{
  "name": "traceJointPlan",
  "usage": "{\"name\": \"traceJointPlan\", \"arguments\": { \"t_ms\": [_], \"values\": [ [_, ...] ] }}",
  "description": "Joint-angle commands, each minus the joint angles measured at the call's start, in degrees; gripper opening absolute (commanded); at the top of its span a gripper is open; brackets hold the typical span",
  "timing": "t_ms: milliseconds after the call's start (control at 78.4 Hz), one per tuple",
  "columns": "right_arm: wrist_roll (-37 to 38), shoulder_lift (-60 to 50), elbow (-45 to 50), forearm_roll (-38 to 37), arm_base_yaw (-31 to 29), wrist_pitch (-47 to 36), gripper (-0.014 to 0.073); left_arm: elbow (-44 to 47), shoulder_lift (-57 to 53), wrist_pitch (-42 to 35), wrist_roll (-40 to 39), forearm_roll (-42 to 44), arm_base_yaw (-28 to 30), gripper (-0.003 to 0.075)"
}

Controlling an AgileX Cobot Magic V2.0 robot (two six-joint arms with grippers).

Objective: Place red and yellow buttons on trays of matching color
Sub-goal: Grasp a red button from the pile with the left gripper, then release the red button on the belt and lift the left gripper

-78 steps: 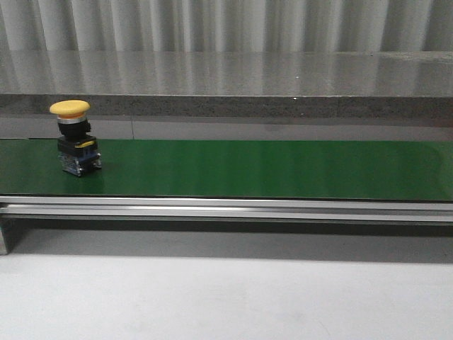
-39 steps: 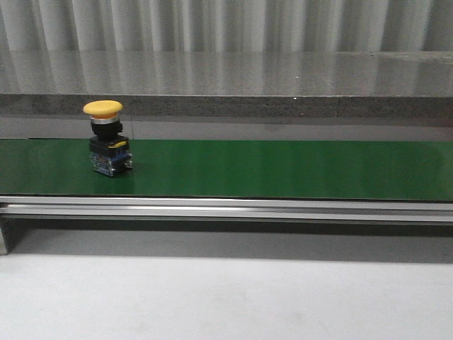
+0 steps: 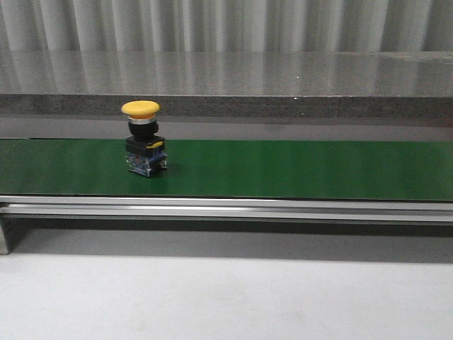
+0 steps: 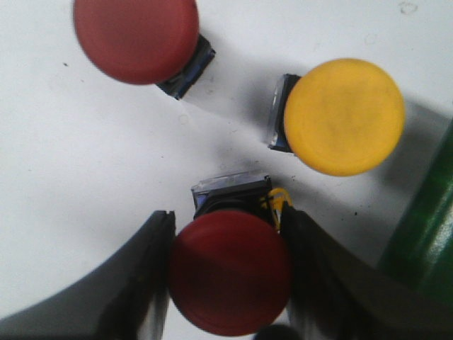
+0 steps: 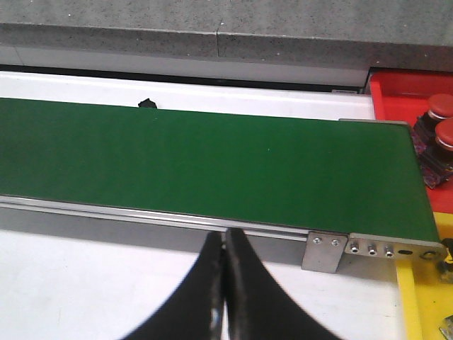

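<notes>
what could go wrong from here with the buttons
1. The left end effector brackets a red button; a yellow button stands close by and could be knocked on lifting.
2. Another yellow button rides the belt while the right end effector is shut and short of the belt, so it may pass unpicked.

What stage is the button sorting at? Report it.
Done: two red buttons sit in the red tray. In hand: left gripper straddles a red button; a yellow button rides the belt. Left: another red and yellow wait; right gripper is shut.
</notes>
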Motion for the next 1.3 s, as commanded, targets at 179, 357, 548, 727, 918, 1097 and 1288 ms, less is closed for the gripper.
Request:
{"name": "traceJointPlan", "arguments": {
  "t_ms": [179, 357, 548, 727, 918, 1097, 1288],
  "values": [
    [-0.43, 0.44, -1.41, 0.49, 0.09, -4.36, -0.0067, 1.08, -15.05, -1.48, 1.04, 1.24, -1.52, 0.0115],
    [-0.43, 0.44, -1.41, 0.49, 0.09, -4.36, -0.0067, 4.2, -19.46, -1.71, 1.04, 1.24, -4.56, 0.0115],
    [-0.43, 0.44, -1.41, 0.49, 0.09, -4.36, -0.0067, 6.13, -20.27, -2.96, 1.04, 1.24, -9.23, 0.0115],
    [-0.43, 0.44, -1.41, 0.49, 0.09, -4.3, -0.0067, 6.53, -18.59, -4.04, 1.04, 1.24, -11.53, 0.0115],
    [-0.43, 0.44, -1.41, 0.49, 0.09, -4.3, -0.0067, 6.41, -15.24, -3.12, 1.04, 0.2, -11.64, 0.0134],
    [-0.43, 0.44, -1.41, 0.49, 0.09, -4.3, -0.0067, 6.41, -15.25, -4.78, 1.04, -1.48, -11.64, 0.0337],
    [-0.43, 0.44, -1.41, 0.49, 0.09, -4.3, -0.0067, 6.29, -15.73, -7.34, 1.04, -4.67, -11.64, 0.0571]
  ]
}}
